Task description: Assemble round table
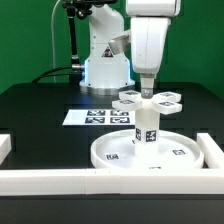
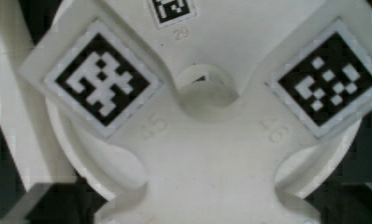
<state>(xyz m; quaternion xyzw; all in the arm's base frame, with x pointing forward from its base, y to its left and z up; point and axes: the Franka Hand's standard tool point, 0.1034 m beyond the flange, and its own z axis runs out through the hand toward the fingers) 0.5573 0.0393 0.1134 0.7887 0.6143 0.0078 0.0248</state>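
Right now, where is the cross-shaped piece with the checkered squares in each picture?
Exterior view: the cross-shaped base sits right of the middle of the picture, on top of the short leg that stands on the round disc, just under the gripper.
Wrist view: the cross-shaped base fills nearly the whole picture, seen close up.
Shared landmark: the black-and-white tags on the base's arms.
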